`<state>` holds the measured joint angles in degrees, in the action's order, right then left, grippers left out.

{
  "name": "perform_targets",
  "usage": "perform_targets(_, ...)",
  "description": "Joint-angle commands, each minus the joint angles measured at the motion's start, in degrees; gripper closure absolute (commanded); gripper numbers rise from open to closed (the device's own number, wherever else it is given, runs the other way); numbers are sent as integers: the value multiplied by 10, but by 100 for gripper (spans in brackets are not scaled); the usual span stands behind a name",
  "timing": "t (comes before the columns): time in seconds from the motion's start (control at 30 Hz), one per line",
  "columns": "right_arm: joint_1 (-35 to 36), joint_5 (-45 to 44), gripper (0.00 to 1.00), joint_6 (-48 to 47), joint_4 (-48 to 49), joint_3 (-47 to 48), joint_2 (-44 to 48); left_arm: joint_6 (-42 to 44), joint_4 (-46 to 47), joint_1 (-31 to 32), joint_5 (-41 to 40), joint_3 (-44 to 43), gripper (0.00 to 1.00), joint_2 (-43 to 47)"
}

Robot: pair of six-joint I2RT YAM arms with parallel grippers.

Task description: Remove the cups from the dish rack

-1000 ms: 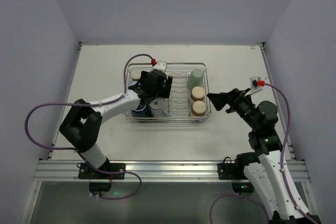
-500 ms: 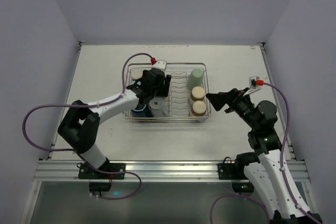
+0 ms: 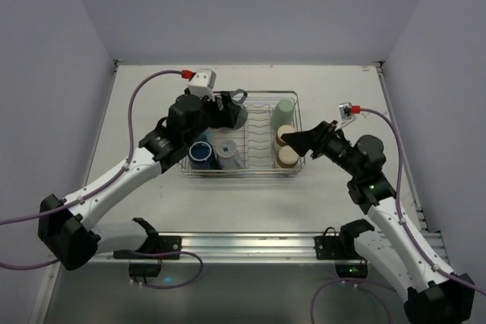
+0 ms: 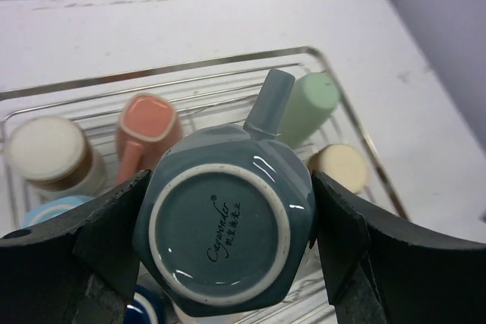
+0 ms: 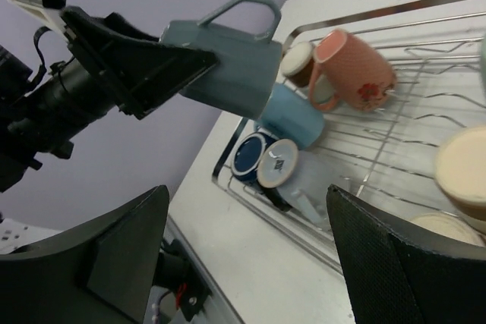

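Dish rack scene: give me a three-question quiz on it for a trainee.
1. True or false: the left jaws are shut on a grey-blue mug.
2. Which cup is in the far right corner of the dish rack? A mint green; B navy; C pink.
3. How many cream cups sit in the rack nearest the open right jaws?
Key: 1 true; 2 A; 3 two.

We look down on the whole table (image 3: 228, 202) from above and behind the arm bases (image 3: 338, 246), the dish rack (image 3: 243, 174) at mid-frame. Our left wrist view faces down, very close over the grey-blue mug (image 4: 224, 225). Our right wrist view looks across the rack from its right side, sharing both.
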<state>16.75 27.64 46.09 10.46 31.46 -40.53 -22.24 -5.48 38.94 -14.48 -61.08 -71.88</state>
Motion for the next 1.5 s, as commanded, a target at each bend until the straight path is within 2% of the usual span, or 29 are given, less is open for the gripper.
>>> perform_targets(0.0,49,-12,14,27,105,4,-34,-89,128,-4,111,38,88,73)
perform_targets(0.17,100,-29,20,68,214,-9,-88,-179,241,-4,204,104,90,110)
perform_targets(0.37,126,-23,25,89,272,11,-143,-258,351,-4,262,159,94,108)
perform_targets(0.5,134,-14,30,103,311,20,-165,-300,436,-3,272,191,96,109)
perform_targets(0.67,144,-5,44,137,379,24,-188,-331,514,1,262,224,97,112)
perform_targets(0.7,149,-7,54,146,390,24,-194,-333,527,4,257,225,96,110)
perform_targets(0.8,154,-16,63,155,423,23,-199,-334,535,4,255,230,83,110)
perform_targets(0.83,158,-15,66,161,428,24,-201,-334,536,4,253,230,66,110)
perform_targets(0.9,161,-7,76,179,456,21,-206,-326,530,5,256,230,43,112)
perform_targets(0.93,162,-3,81,189,473,19,-215,-323,527,4,262,229,25,112)
perform_targets(1.03,163,20,100,221,529,17,-233,-308,499,4,268,228,5,123)
perform_targets(1.13,163,15,100,206,499,21,-213,-273,441,4,266,224,0,152)
perform_targets(1.27,162,-14,100,142,359,52,-170,-188,324,4,245,185,0,221)
perform_targets(1.43,140,-28,100,73,243,98,-135,-86,138,3,171,127,0,289)
perform_targets(1.47,124,-40,100,43,176,124,-126,-70,70,4,161,117,0,306)
